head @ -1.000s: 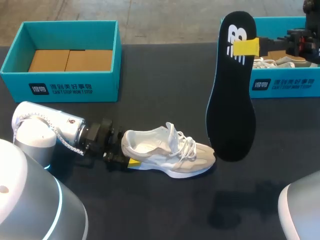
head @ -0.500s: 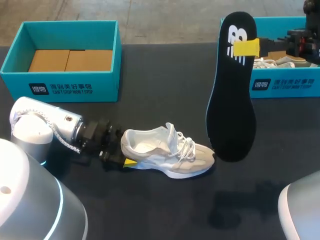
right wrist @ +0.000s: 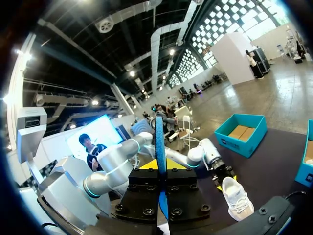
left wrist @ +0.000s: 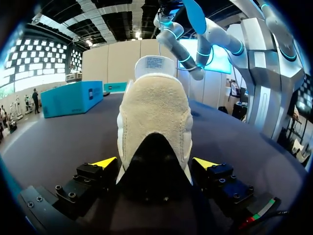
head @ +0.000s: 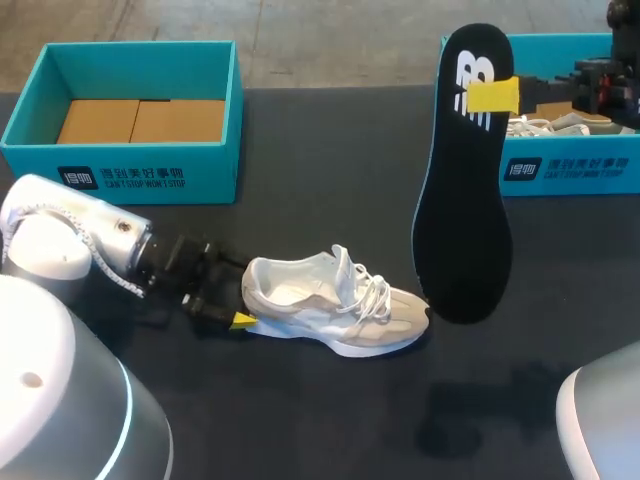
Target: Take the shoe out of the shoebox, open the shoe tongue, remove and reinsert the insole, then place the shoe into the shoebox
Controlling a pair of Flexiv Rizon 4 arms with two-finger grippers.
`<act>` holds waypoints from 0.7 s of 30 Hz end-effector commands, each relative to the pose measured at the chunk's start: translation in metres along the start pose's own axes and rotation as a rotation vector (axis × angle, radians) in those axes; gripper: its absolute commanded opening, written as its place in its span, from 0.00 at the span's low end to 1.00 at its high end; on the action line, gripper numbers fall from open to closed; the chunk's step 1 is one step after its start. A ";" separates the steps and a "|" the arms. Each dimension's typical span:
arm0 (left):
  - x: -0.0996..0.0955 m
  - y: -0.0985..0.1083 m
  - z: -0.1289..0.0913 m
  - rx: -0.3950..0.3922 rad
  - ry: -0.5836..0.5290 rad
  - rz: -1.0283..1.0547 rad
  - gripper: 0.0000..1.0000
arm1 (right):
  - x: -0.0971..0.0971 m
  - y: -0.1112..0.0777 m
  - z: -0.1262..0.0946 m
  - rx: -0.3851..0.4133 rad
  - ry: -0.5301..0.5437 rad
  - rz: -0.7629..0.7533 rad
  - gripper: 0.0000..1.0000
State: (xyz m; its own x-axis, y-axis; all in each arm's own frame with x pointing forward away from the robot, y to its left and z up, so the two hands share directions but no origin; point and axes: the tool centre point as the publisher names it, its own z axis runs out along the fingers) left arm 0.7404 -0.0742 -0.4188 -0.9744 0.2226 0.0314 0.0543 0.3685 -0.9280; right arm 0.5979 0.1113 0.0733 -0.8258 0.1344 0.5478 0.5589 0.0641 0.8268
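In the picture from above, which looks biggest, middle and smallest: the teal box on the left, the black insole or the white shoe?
1. left shoebox
2. black insole, though it is held up nearer the camera, so it may only look bigger than the shoe
3. white shoe

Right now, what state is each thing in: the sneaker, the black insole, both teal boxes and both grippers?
White and beige lace-up sneaker: resting on its sole, insole out.
Black foam insole: held upright in the air.
Left gripper: open, astride the sneaker's heel.
Right gripper: shut on the insole.
Left teal cardboard shoebox: open, brown cardboard inside.
Right teal cardboard shoebox: open, white contents.
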 end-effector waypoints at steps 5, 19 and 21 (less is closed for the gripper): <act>0.005 -0.006 -0.025 -0.121 0.021 0.035 1.00 | -0.002 0.002 0.003 0.002 0.002 0.000 0.00; 0.002 -0.011 -0.053 -0.460 0.020 0.053 1.00 | -0.002 0.002 0.003 0.002 0.002 0.000 0.00; 0.002 -0.013 -0.056 -0.519 0.032 0.046 1.00 | -0.002 0.002 0.003 0.002 0.002 0.000 0.00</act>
State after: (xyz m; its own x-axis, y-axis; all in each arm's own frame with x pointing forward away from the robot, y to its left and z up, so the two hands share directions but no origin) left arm 0.7523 -0.0290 -0.3975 -0.9628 0.2701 0.0038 0.1817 0.6580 -0.7307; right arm 0.5979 0.1113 0.0733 -0.8258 0.1343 0.5478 0.5589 0.0641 0.8268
